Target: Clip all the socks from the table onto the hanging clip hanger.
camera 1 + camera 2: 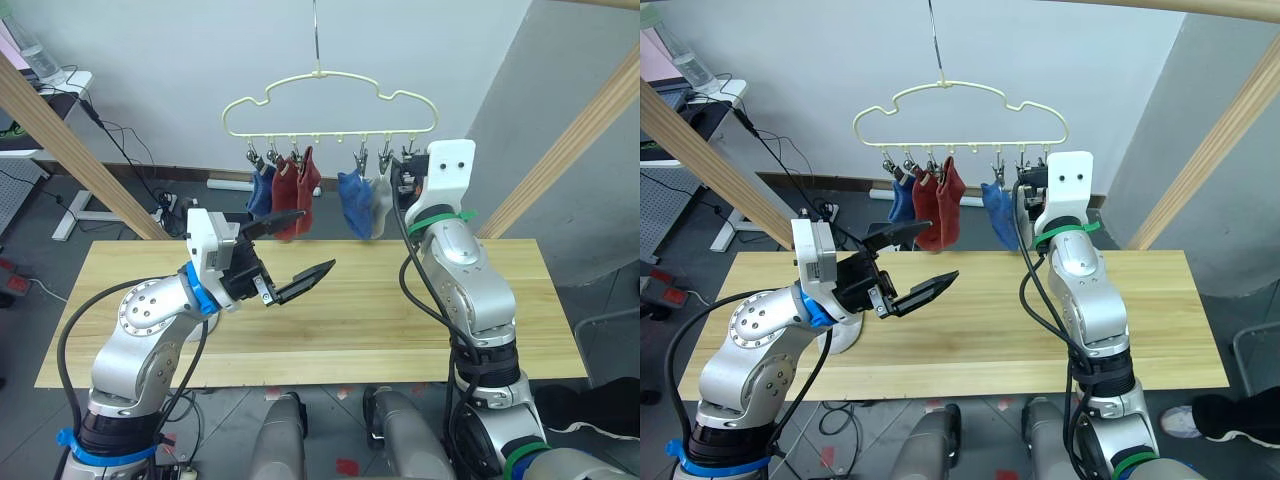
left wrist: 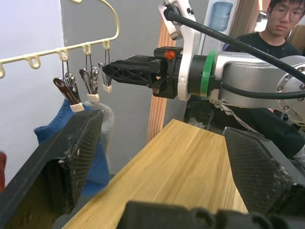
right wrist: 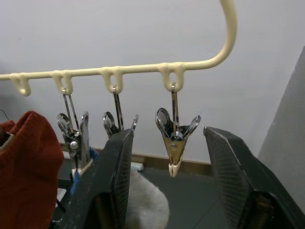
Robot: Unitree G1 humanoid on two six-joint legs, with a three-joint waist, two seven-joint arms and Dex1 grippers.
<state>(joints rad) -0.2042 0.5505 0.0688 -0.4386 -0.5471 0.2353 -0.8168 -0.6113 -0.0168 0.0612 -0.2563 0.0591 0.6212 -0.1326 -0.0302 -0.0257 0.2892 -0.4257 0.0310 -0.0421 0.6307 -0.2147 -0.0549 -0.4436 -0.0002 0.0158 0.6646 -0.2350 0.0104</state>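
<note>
While the left end effector [image 1: 290, 250] hovered high over the counter [image 1: 380, 330] with its black fingers spread wide and nothing between them, the plank top beneath it carried no sock that the head views could show. Judged from that, the picking stage looked finished and the work had reached its closing step: the last clipping, or a check of it.

Farther back, the right end effector [image 3: 167, 181] was raised to the far right end of the clip hanger [image 1: 330, 100], its fingers parted on either side of the last metal clip [image 3: 175, 138], gripping nothing. That clip hung bare. The grey sock [image 1: 383, 208] hung from the clip just beside it, touching the blue sock [image 1: 353, 203]. Further left along the pale wire hung two rust-red socks [image 1: 296, 190] and another blue sock [image 1: 261, 190]. That made five on the hanger; whether a second grey one hung behind, I could not tell.

Any next move would call for settling that count first, then drawing the right arm back without snagging the thin wire or setting it swinging.

A person [image 2: 281, 28] sat beyond the counter. No brand, label or writing could be read anywhere.
</note>
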